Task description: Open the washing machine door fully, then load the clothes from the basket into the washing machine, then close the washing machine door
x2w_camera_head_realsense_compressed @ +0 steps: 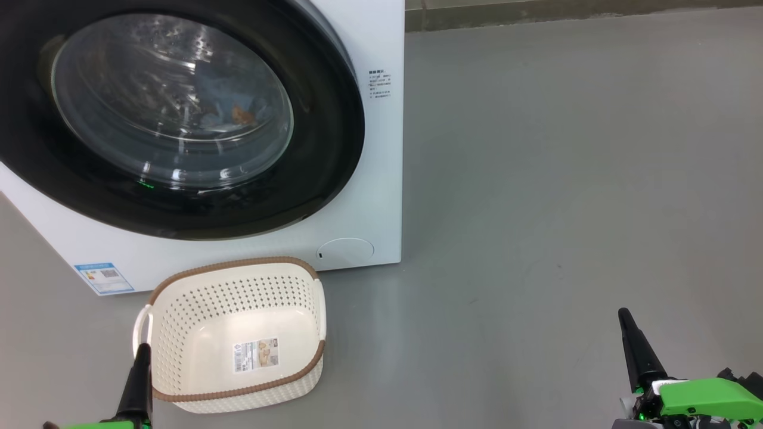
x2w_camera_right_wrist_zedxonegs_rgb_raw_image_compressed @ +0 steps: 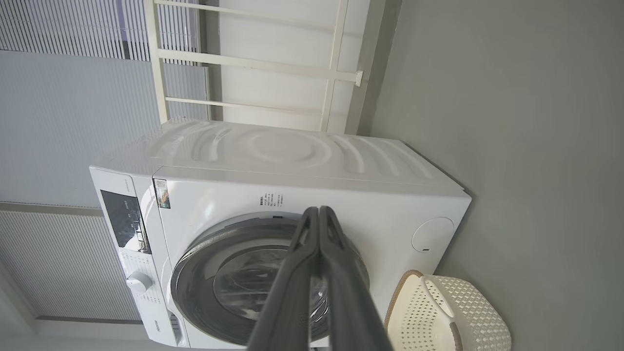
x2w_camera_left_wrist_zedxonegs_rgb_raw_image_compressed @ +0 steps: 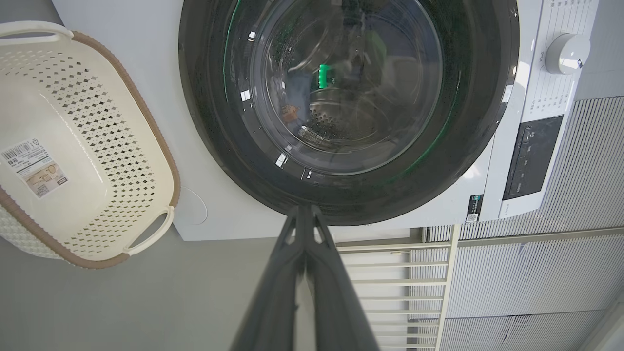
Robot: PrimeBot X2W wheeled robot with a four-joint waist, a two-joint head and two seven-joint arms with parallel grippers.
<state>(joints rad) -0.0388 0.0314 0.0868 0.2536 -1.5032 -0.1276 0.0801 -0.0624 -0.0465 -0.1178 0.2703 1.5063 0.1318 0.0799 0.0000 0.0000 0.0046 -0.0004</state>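
Washing machine door (x2w_camera_left_wrist_zedxonegs_rgb_raw_image_compressed: 468,122) stands shut beyond the left gripper (x2w_camera_left_wrist_zedxonegs_rgb_raw_image_compressed: 303,210), whose two dark fingers are pressed together at the tips with nothing between them. The right gripper (x2w_camera_right_wrist_zedxonegs_rgb_raw_image_compressed: 318,210) is pinched together likewise, holds nothing, and points at the washing machine (x2w_camera_right_wrist_zedxonegs_rgb_raw_image_compressed: 292,156) from well back. In the head view the basket (x2w_camera_head_realsense_compressed: 238,265) sits just beside the left gripper's tip, with its label sticker (x2w_camera_head_realsense_compressed: 256,354) showing bare on its bottom. Its far rim is close to the machine's front; whether they touch I cannot tell. Farther out, behind the door's glass, the clothes (x2w_camera_head_realsense_compressed: 226,101) lie in the drum, light blue with an orange patch. The right gripper hangs over grey floor (x2w_camera_head_realsense_compressed: 566,179), well apart from the basket.
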